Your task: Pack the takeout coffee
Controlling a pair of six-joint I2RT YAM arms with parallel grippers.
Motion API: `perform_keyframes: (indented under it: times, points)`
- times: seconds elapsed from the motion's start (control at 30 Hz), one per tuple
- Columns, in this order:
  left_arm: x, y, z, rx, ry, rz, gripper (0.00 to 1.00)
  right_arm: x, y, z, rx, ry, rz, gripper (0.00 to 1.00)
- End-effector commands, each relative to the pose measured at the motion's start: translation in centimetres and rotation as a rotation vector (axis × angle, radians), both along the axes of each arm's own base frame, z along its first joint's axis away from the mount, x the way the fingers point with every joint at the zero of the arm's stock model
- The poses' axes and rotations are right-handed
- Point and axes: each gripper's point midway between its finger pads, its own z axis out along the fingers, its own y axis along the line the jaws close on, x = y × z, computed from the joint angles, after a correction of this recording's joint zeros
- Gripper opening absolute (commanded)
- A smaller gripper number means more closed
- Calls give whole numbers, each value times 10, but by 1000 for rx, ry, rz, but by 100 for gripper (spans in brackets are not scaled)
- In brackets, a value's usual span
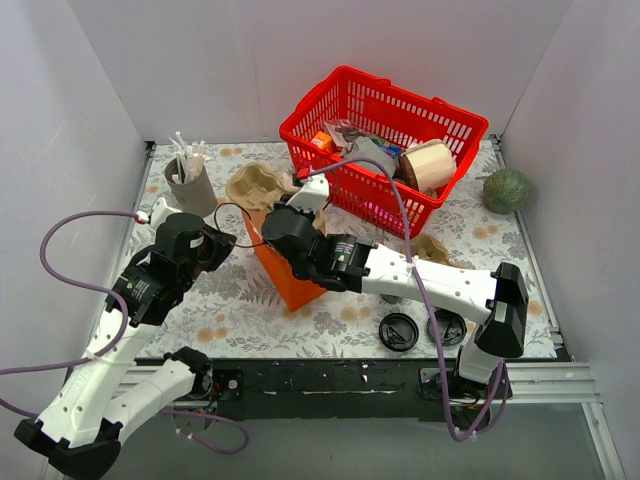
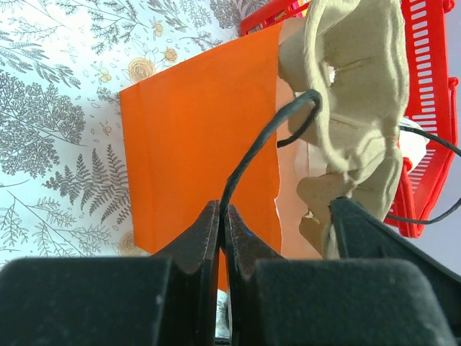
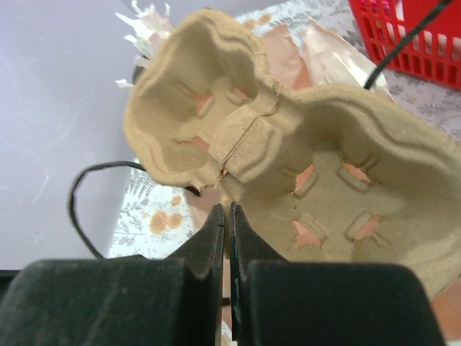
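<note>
The takeout coffee is out of view in all three views. An orange paper bag (image 1: 292,272) (image 2: 194,137) stands at the table's middle. My left gripper (image 1: 230,243) (image 2: 222,213) is shut on the bag's black cord handle (image 2: 266,140), left of the bag. From the right, my right gripper (image 1: 280,222) (image 3: 227,213) is shut on the edge of a tan pulp cup carrier (image 1: 255,187) (image 3: 324,166). The carrier (image 2: 353,79) sits tilted at the bag's open mouth.
A red basket (image 1: 440,120) with packed goods stands at the back. A grey cup of stirrers (image 1: 190,185) is at the back left and a green melon (image 1: 507,189) at the back right. Two black lids (image 1: 398,331) (image 1: 447,327) lie at the front edge. Another carrier (image 1: 432,247) lies by the right arm.
</note>
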Motion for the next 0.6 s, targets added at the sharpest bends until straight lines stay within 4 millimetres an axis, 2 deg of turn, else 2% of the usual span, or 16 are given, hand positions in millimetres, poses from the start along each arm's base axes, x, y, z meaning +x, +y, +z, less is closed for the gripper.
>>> perform_keyframes:
  times: [0.0,0.13,0.3,0.33,0.4,0.43,0.47,0.53,0.57]
  points:
    - [4,-3,1,-19,-4,8,0,8,9,74,162,-113,12,1]
    - [3,-4,-1,-39,1,16,0,12,16,85,169,-132,6,1]
    - [1,-1,0,-40,-5,26,0,14,9,87,177,-145,-20,1]
    - [1,0,0,-40,-6,29,0,14,7,77,156,-135,-25,1]
    - [1,1,1,-43,-7,36,0,9,0,72,178,-105,-31,1]
    - [1,1,-1,-43,-4,39,0,7,-4,51,154,-81,-29,1]
    - [1,1,-1,-47,-7,42,0,3,-7,53,177,-71,-9,1]
    - [1,2,-3,-46,-5,44,0,-2,-10,34,171,-34,-3,1]
    - [1,1,-4,-49,-3,46,0,-4,-10,32,172,-27,4,1]
